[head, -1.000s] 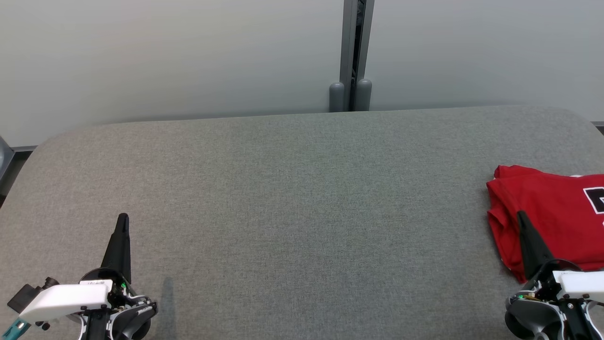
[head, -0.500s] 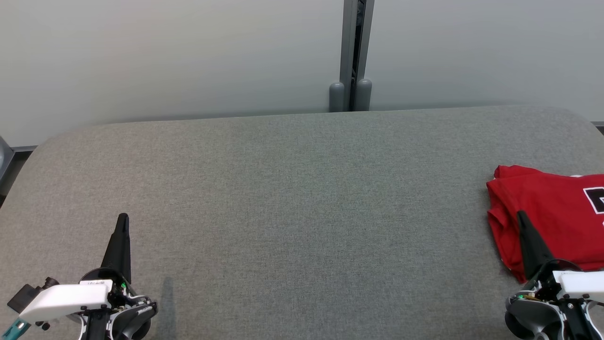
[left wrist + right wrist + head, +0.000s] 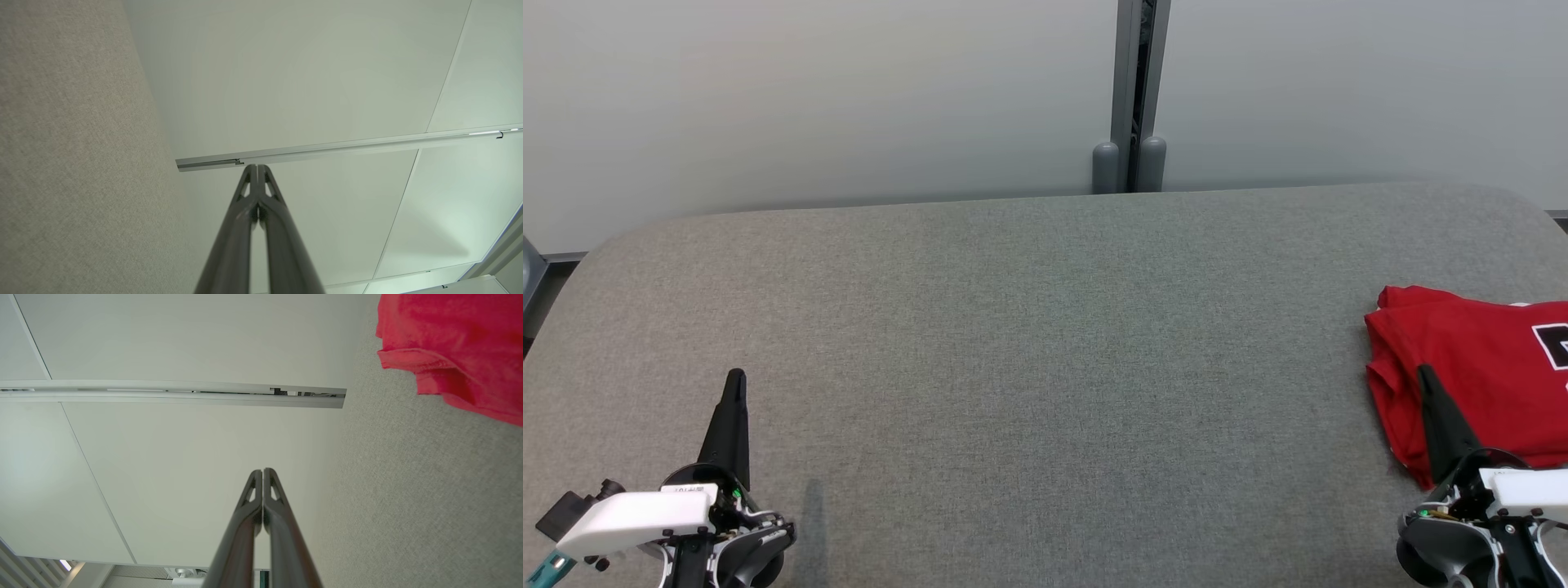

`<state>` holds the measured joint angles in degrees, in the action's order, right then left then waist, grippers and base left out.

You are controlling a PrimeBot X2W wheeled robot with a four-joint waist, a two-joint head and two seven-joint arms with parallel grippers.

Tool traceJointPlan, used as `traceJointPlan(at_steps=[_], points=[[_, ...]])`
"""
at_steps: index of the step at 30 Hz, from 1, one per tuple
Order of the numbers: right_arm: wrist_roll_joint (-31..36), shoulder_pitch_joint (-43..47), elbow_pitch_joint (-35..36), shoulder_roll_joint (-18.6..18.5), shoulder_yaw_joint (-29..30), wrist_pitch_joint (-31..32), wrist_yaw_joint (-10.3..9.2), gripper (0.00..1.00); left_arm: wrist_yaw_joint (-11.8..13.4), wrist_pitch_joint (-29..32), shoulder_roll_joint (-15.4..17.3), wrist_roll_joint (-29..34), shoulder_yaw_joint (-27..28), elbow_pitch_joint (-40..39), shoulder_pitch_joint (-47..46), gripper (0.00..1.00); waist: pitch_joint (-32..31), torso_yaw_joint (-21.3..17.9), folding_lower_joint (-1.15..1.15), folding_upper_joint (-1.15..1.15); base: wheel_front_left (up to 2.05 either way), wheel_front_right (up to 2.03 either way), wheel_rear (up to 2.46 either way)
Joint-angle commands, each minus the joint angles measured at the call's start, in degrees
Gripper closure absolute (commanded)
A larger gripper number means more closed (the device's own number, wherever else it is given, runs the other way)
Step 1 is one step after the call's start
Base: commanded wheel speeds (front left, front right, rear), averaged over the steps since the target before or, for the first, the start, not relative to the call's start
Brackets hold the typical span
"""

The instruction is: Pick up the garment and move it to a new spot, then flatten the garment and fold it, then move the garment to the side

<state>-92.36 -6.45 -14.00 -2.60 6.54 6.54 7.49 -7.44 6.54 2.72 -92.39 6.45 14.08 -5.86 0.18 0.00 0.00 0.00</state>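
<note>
The red fabric garment [image 3: 1486, 359] lies loosely folded on the grey textile surface [image 3: 1045, 343] at the frame's right edge. The dark-fingered left tool [image 3: 734, 377] and right tool [image 3: 1423, 372] are both closed, empty. Risk: pinching one layer leaves the rest dragging.
</note>
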Motion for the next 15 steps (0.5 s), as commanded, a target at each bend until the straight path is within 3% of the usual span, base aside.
traceJointPlan(at_steps=[1, 15], points=[[-0.1, 0.5, 0.2, -0.5, 0.1, 0.2, 0.00, 1.00, -0.2, 0.2, 0.3, -0.1, 0.2, -0.2, -0.7, 1.00, 0.0, 0.0, 0.00, 0.00, 0.00, 0.00, 0.00], [-0.1, 0.5, 0.2, -0.5, 0.1, 0.2, 0.00, 1.00, -0.2, 0.2, 0.3, -0.1, 0.2, -0.2, -0.7, 1.00, 0.0, 0.0, 0.00, 0.00, 0.00, 0.00, 0.00]])
